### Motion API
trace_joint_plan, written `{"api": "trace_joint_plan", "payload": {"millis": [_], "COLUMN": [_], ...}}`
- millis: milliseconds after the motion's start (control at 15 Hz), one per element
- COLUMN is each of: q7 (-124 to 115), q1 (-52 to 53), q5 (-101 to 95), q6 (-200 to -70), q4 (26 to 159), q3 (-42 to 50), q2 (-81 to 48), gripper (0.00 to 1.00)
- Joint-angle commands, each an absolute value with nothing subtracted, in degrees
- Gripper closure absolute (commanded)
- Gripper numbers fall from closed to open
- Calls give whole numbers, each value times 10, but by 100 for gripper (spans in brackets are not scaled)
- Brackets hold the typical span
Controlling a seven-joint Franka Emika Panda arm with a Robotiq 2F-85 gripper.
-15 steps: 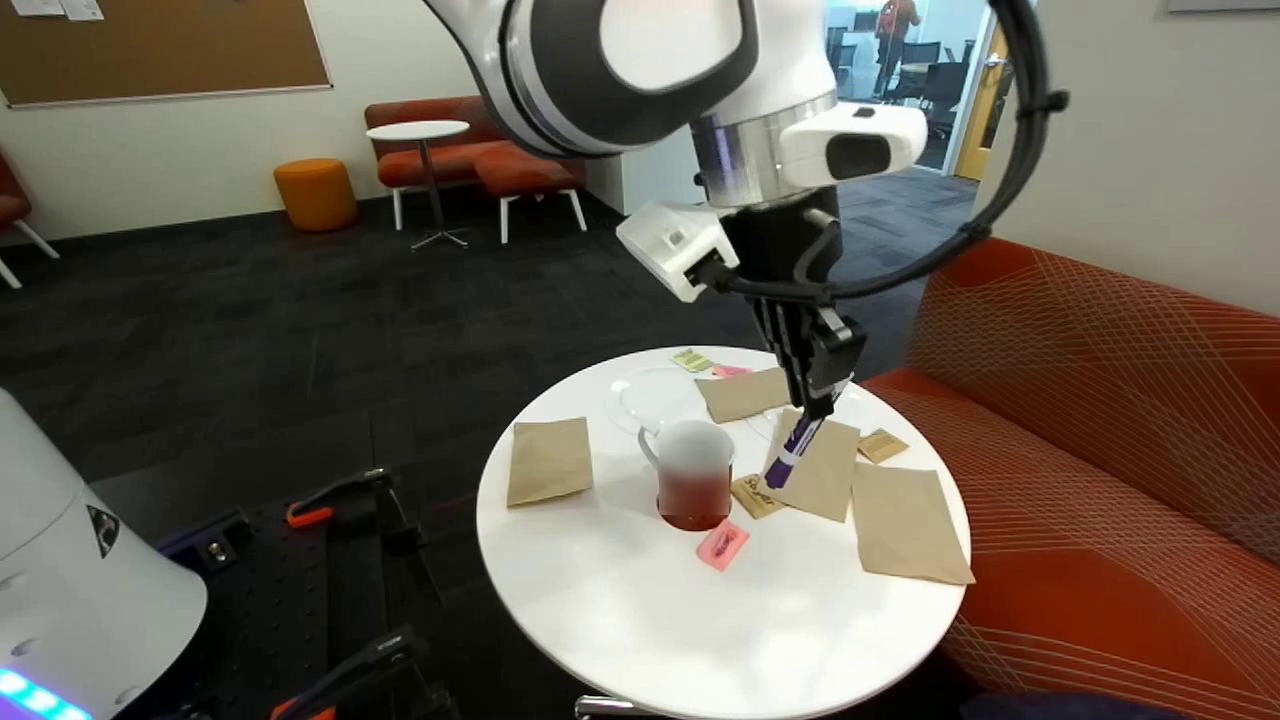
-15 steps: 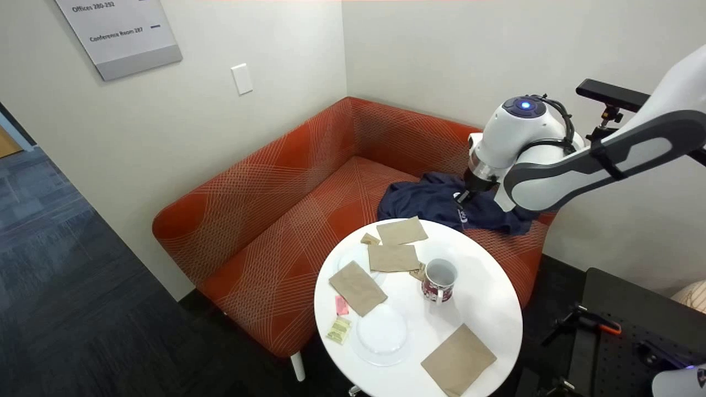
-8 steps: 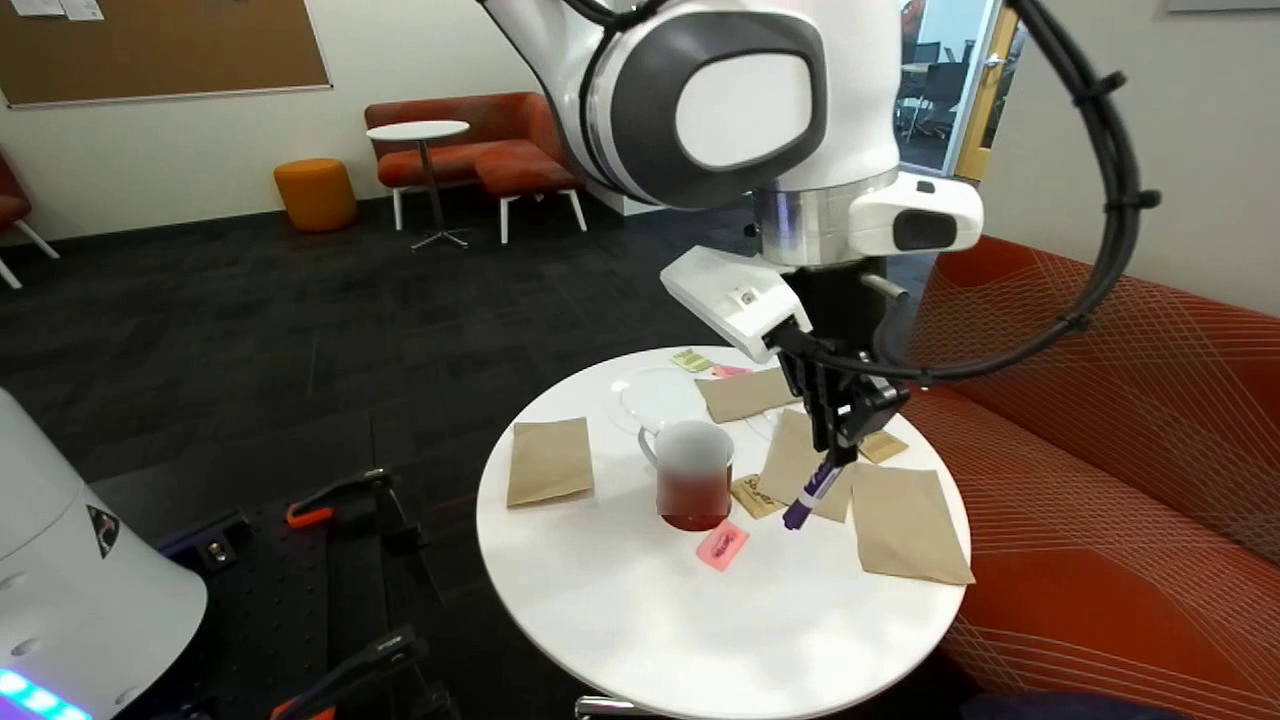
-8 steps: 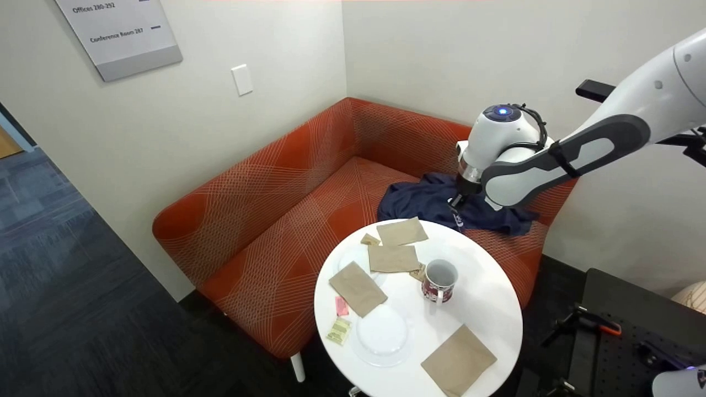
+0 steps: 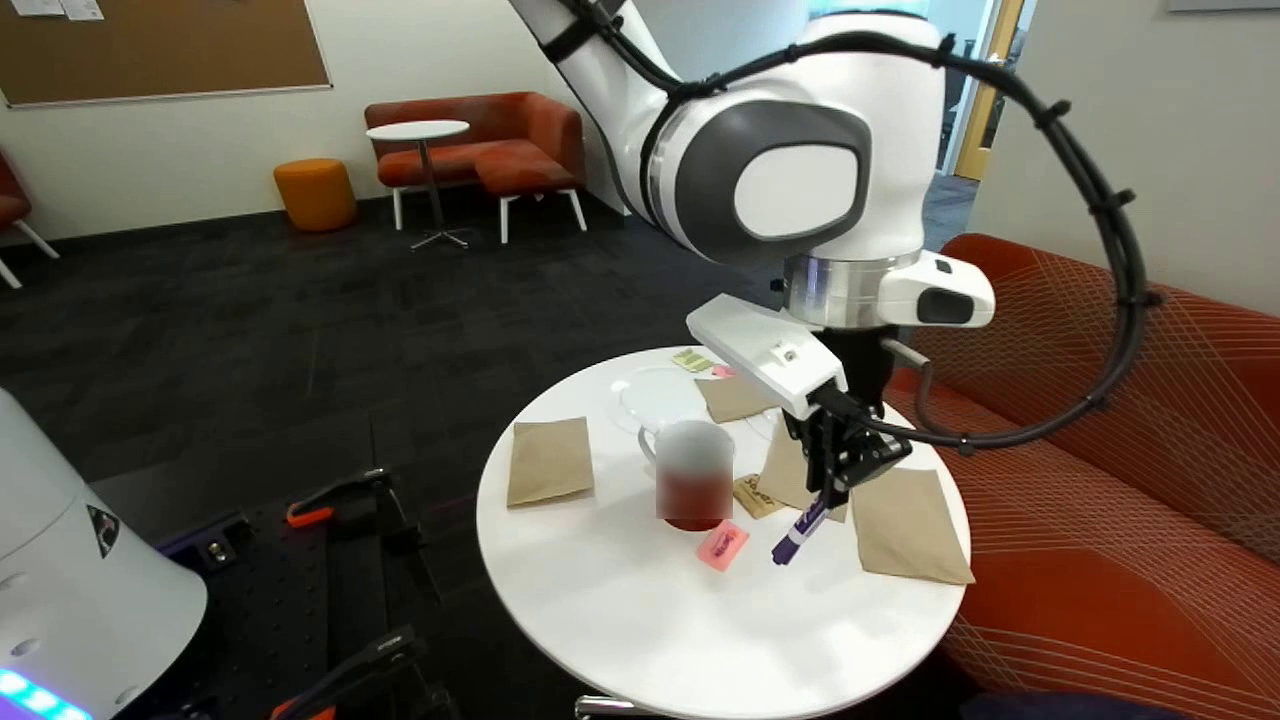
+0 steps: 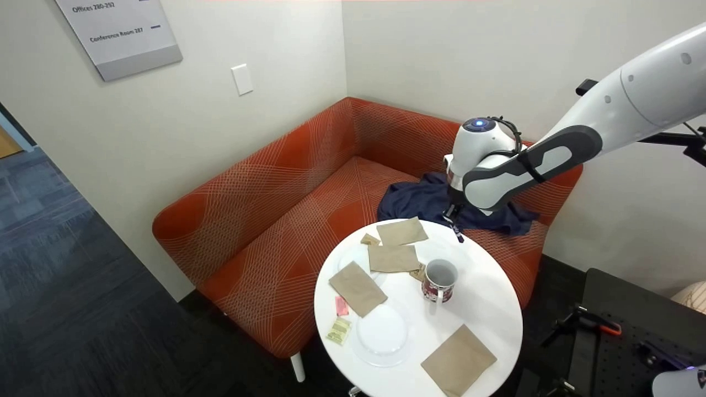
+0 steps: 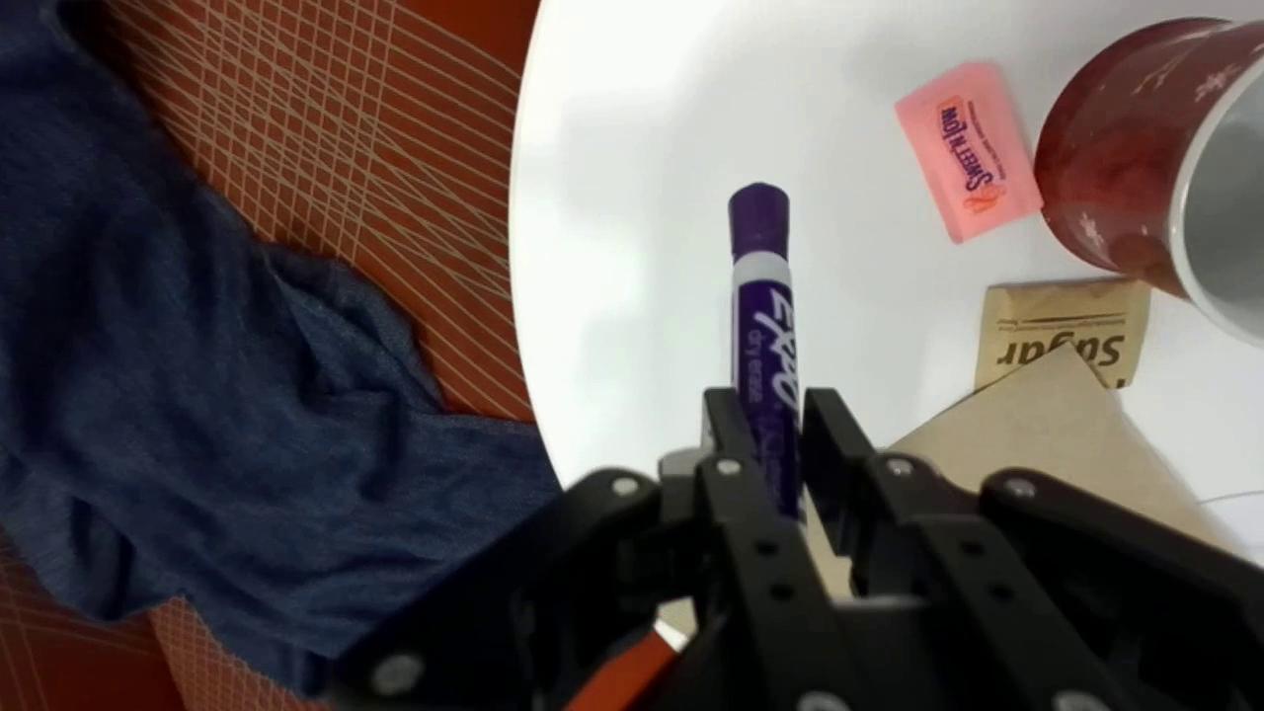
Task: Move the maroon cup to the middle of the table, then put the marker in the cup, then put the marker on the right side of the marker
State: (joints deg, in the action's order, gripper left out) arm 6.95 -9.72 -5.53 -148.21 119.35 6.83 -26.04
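A purple marker point(image 7: 762, 316) is pinched between the fingers of my gripper point(image 7: 773, 410). In an exterior view the marker point(image 5: 800, 532) slants downward, its purple cap end lowest, over the white tabletop point(image 5: 650, 630); whether it touches cannot be told. My gripper point(image 6: 450, 215) is by the table's sofa-side edge in an exterior view, apart from the cup. The maroon cup point(image 6: 439, 281) stands upright on the table, pale inside, handle visible in both exterior views. At the wrist view's right edge the maroon cup point(image 7: 1116, 148) is partly cut off. Nothing shows inside it.
A pink sweetener packet point(image 7: 973, 148) and a sugar packet point(image 7: 1066, 306) lie close to the cup. Several brown napkins point(image 6: 458, 361) and a clear plastic plate point(image 6: 381, 331) share the table. Beyond the edge are the red sofa point(image 6: 309, 220) and a navy cloth point(image 7: 217, 395).
The arm has lowered, bringing the gripped marker down and in over the table's sofa-side edge. The cup, napkins and packets have stayed where they were.
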Motion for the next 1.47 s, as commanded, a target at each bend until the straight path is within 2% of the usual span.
{"api": "trace_joint_plan", "payload": {"millis": [0,600,1267,1333,1400], "q7": [108,135,134,134,134], "q1": [-110,-115,-110,-109,-109], "q5": [-40,-48,-54,-56,-57], "q6": [-1445,-1345,-1290,-1290,-1287], "q4": [1151,1074,1005,1002,998], "q3": [49,45,44,45,44], "q2": [-304,-382,-432,-434,-437], "gripper": [95,95,95,61,53]}}
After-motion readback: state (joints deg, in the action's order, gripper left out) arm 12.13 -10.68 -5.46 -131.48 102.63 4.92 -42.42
